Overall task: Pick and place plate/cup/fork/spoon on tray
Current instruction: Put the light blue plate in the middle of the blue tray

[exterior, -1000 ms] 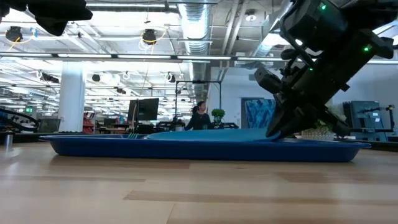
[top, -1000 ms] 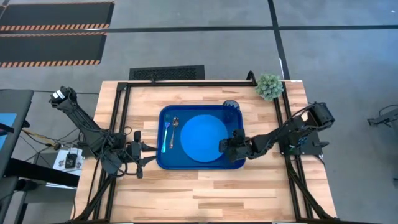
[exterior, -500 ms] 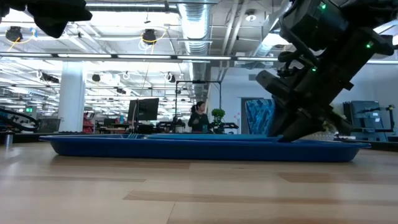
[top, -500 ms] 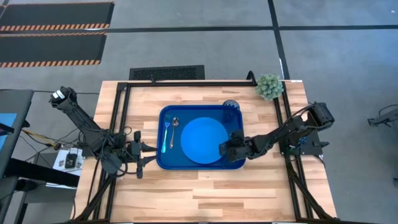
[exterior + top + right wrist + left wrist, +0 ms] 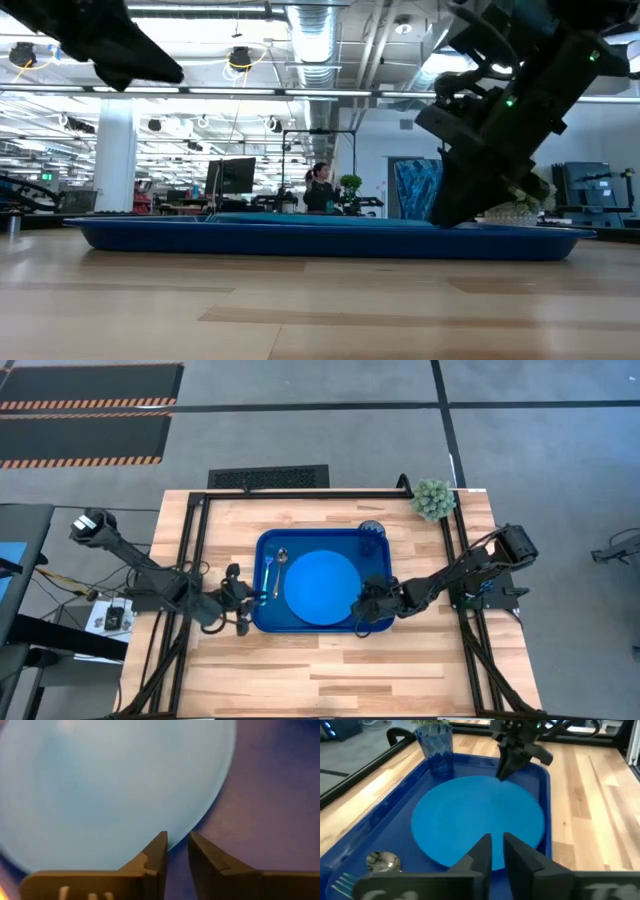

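The bright-blue plate point(image 5: 318, 585) lies flat in the middle of the dark-blue tray point(image 5: 300, 627). The cup point(image 5: 371, 538) stands in the tray's far right corner. The spoon point(image 5: 280, 565) and the teal fork point(image 5: 266, 575) lie side by side in its left part. My right gripper point(image 5: 362, 607) is slightly open, with its tips at the plate's right near rim; it also shows in the left wrist view point(image 5: 506, 774). My left gripper point(image 5: 250, 600) is shut and empty, above the tray's left near rim. My right gripper meets the plate's rim point(image 5: 192, 831) on its right near side with its fingertips point(image 5: 159, 846). The fingers slant down from the table's right. The plate lies flat on the tray floor point(image 5: 265, 795).
A small green plant point(image 5: 433, 498) stands at the table's far right corner. Black frame rails point(image 5: 190, 560) run along the table's left, far and right sides. Bare wood lies between the tray and the table's near edge point(image 5: 320, 670).
The plate's right side, which was raised, has come down flat on the tray, and the plate has slid a little toward the table's left. My right gripper has moved slightly toward the near edge. My left gripper has moved right, toward the tray.
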